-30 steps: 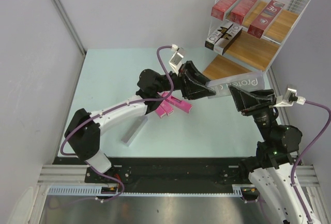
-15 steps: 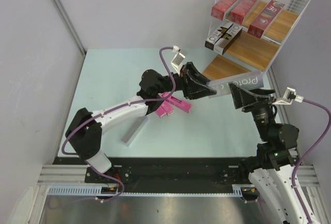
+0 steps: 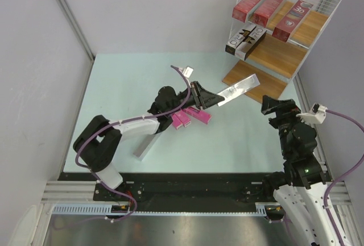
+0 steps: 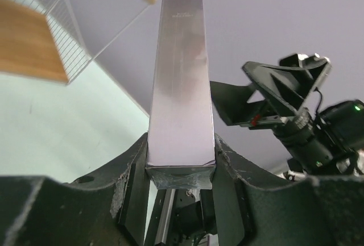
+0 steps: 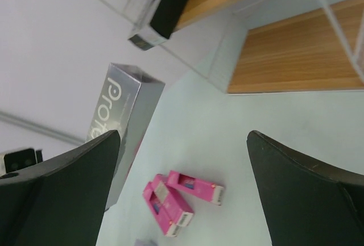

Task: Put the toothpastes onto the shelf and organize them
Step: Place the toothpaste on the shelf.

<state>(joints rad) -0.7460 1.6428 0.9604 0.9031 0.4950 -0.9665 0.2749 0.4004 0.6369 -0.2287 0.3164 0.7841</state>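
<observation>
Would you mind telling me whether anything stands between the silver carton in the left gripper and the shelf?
Nothing visible does: the silver carton, held by the left gripper, points straight at the shelf; the right gripper sits aside.

Left arm is stretched far and rightward, left gripper (image 3: 200, 96) clamped on a silver carton (image 3: 236, 88); right gripper (image 3: 273, 107) is held spread wide.

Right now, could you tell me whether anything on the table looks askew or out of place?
Nothing looks damaged. The pink cartons lie jumbled at differing angles mid-table, and one silver carton lies apart, slanted, near the left arm.
</observation>
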